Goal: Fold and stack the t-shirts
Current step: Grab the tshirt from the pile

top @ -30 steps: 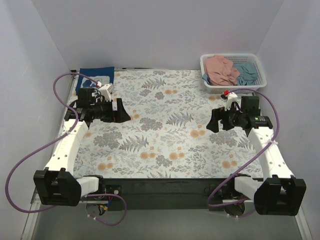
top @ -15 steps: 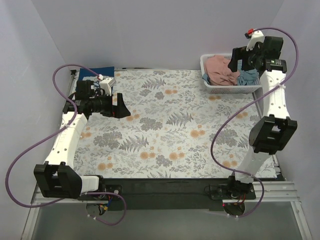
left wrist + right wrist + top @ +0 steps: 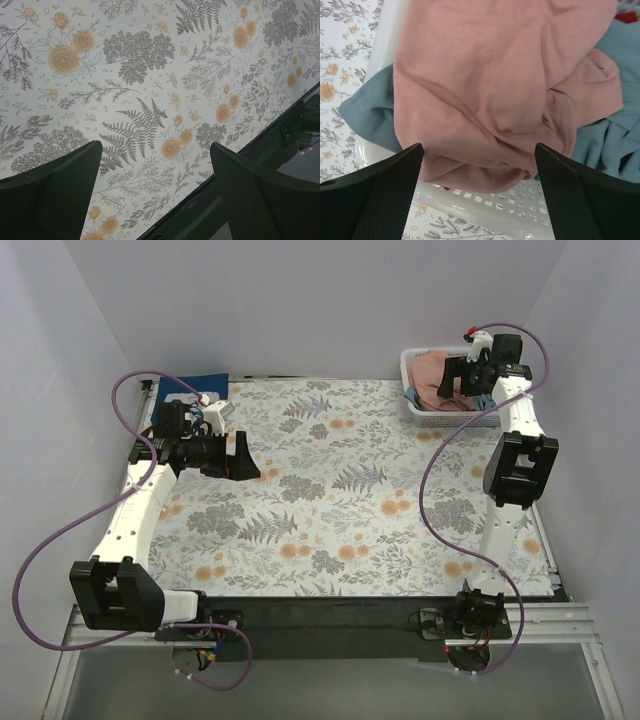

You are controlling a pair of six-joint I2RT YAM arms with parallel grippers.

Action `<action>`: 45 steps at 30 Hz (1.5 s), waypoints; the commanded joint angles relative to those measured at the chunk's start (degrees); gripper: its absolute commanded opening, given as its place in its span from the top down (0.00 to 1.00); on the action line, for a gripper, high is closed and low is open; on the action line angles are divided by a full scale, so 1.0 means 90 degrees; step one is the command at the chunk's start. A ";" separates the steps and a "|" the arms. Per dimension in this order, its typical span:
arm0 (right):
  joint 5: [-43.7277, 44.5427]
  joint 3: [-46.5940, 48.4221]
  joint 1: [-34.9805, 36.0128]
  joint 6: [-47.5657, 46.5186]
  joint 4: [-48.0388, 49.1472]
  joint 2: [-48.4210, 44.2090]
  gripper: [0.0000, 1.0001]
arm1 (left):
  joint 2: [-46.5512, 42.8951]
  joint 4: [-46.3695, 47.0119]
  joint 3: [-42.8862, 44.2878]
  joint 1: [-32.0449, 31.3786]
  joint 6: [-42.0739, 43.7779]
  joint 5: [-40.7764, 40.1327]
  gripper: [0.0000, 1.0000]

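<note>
Over the last second the right arm has swung from the right side of the worktop (image 3: 330, 502) up to the far right corner. The right gripper (image 3: 477, 150) now hangs just above the white basket (image 3: 450, 421). Its fingers are spread wide with nothing between them, and they frame the crumpled pink shirt (image 3: 485, 75) that lies on top of the pile. A grey-teal shirt (image 3: 370, 114) sits under the pink one, and one corner of it hangs over the basket's left wall. From the wrist view I cannot tell whether the fingers touch the cloth yet; they look just clear of it.

The left arm has hardly moved. The left gripper (image 3: 156, 147) hovers over the left part of the flowered cloth, also wide open and holding nothing.

A pick therefore looks about to begin, with the pink shirt the likely target. No shirt is spread on the worktop, so the shirts in the basket are still to be folded and stacked. A dark navy cloth (image 3: 183, 386) lies at the far left corner, behind the left arm. It may be the third shirt, but it is too far off and too hidden to be sure.

The pink shirt is bunched in deep folds, so a pinch may lift only one layer or drag the grey-teal shirt along.
</note>
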 commanded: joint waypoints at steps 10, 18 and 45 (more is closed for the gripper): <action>-0.0617 -0.0076 0.0304 -0.0015 0.0200 0.0210 0.17 | 0.0194 -0.0011 0.0188 0.0019 0.0042 -0.0156 0.11; 0.0115 -0.0418 0.0373 -0.0063 0.0200 0.0308 0.15 | 0.0360 -0.0177 0.0638 0.0019 -0.0036 -0.0058 0.11; -0.2657 0.0079 0.0479 0.0921 0.1410 -0.3332 0.99 | 0.0966 -0.0118 0.1438 0.0750 -0.0837 0.0438 0.11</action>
